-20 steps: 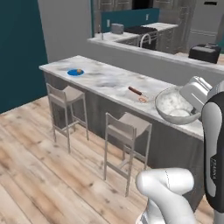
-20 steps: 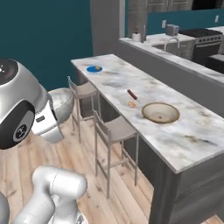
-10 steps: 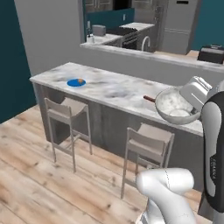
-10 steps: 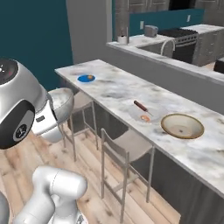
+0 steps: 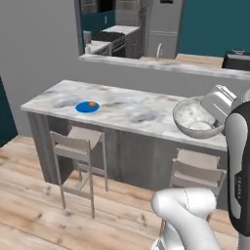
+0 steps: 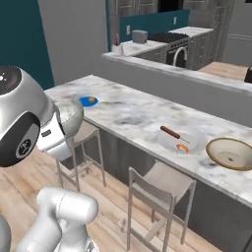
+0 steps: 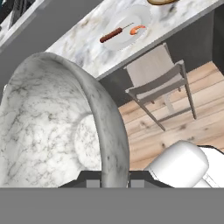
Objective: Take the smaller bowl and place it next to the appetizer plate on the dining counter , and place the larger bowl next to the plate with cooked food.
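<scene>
Nearest you, the gripper [image 7: 114, 181] is clamped tight on the rim of the smaller bowl [image 5: 195, 118], held tilted in the air at the near edge of the dining counter [image 6: 142, 110] (above the stools [image 5: 78, 144]). On the counter, the plate with cooked food [image 6: 178, 138] sits just left of the larger bowl [image 6: 232, 153]. Farther left lies the appetizer plate [image 5: 87, 106].
</scene>
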